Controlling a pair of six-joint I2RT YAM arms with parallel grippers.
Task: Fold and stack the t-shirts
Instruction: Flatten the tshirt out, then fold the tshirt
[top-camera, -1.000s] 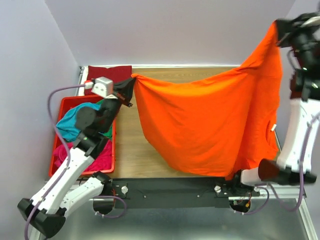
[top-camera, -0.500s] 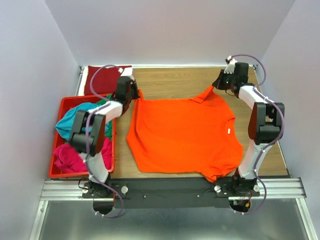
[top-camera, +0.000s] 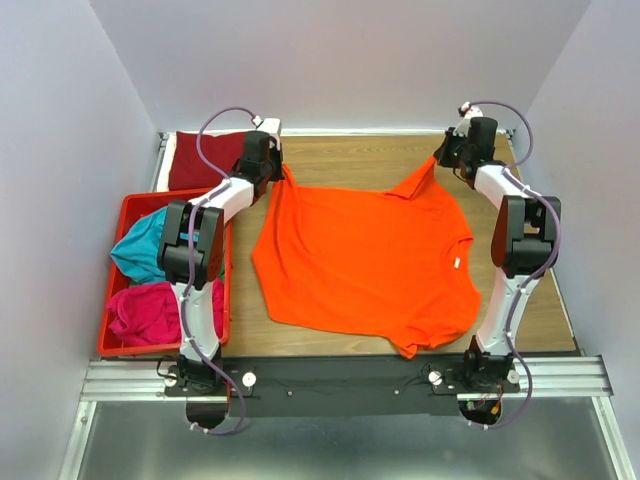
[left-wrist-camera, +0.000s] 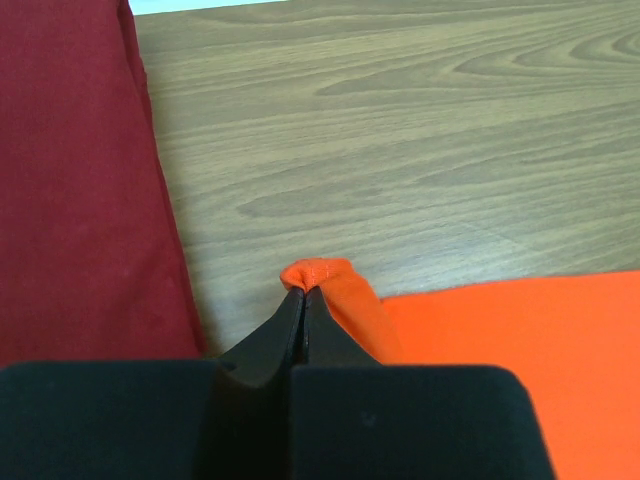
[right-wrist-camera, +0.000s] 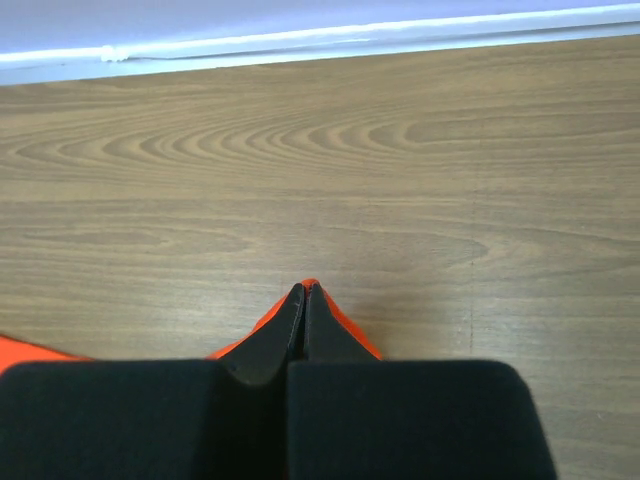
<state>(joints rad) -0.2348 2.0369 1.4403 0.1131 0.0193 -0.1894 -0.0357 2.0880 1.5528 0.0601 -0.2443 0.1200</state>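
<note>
Lowered from the air since the earlier views, the orange t-shirt (top-camera: 365, 265) is now spread flat across the middle of the table (top-camera: 350, 155), with its 2 far corners drawn toward the back edge. Each corner is pinched: the left gripper (left-wrist-camera: 303, 293) and the right gripper (right-wrist-camera: 305, 289) are both clamped tight on orange cloth. For a clean fold, even tension should be kept and the bunched near corner smoothed before release. Counted: 1 orange shirt, 1 dark red t-shirt (top-camera: 205, 160) at far left, 1 teal t-shirt (top-camera: 140, 250) and 1 magenta t-shirt (top-camera: 150, 312) in 1 red crate (top-camera: 106, 300).
</note>
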